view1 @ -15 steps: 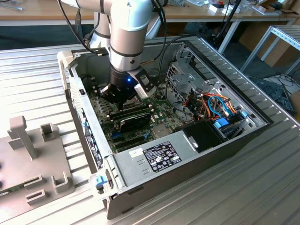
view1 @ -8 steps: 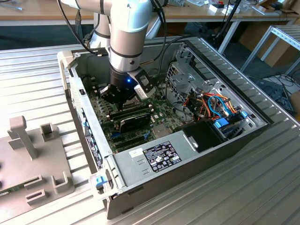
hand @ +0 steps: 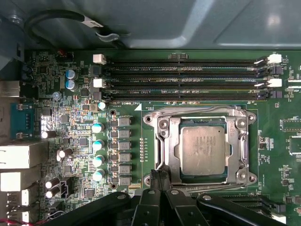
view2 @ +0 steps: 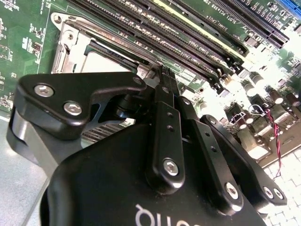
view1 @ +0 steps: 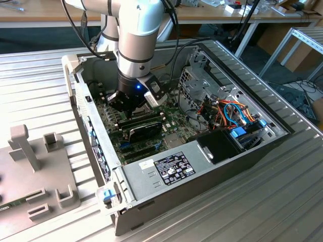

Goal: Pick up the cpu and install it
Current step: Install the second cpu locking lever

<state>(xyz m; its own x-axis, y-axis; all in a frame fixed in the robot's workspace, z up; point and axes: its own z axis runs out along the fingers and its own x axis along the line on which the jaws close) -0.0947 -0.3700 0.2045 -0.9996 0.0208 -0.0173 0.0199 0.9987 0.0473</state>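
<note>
First wrist view: cpu in socket frame.

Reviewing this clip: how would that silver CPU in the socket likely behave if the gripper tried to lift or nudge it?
The cpu looks like a flat, rigid metal-topped square, so probably stiff and unlikely to roll or tip. Its smooth dull top may be slippery. It sits inside the retention frame, so a sideways push would likely be blocked. The gripper fingertips appear pressed together beside that frame.

Ribbed table (computer case atop)

Dull silver-grey square cpu lies flat, seated in its socket.
</note>
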